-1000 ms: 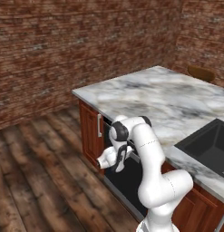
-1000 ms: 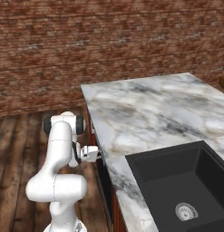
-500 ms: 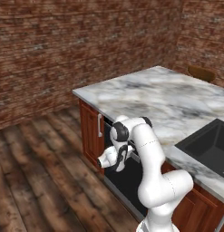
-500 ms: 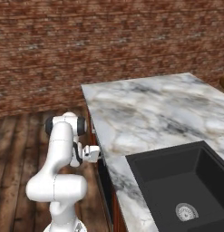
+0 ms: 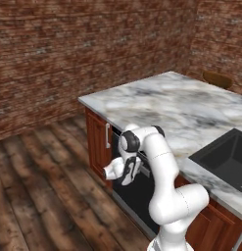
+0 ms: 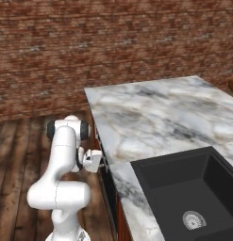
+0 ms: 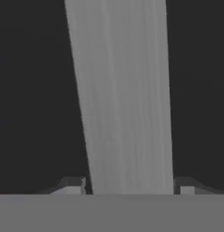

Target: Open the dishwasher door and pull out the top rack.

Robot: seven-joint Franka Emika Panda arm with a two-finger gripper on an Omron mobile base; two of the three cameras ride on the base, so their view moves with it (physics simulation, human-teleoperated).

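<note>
Under the marble counter, pincer straddles the bar handle; grip contact unclear.

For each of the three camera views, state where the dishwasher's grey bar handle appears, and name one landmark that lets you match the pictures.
Left base view: the handle is a short grey piece right of the gripper, on the black dishwasher door, centre of the picture.
Right base view: a thin sliver at the gripper, under the counter edge.
Hand view: a wide grey band running top to bottom between the fingertips.
Shared landmark: the marble counter in both base views.
</note>
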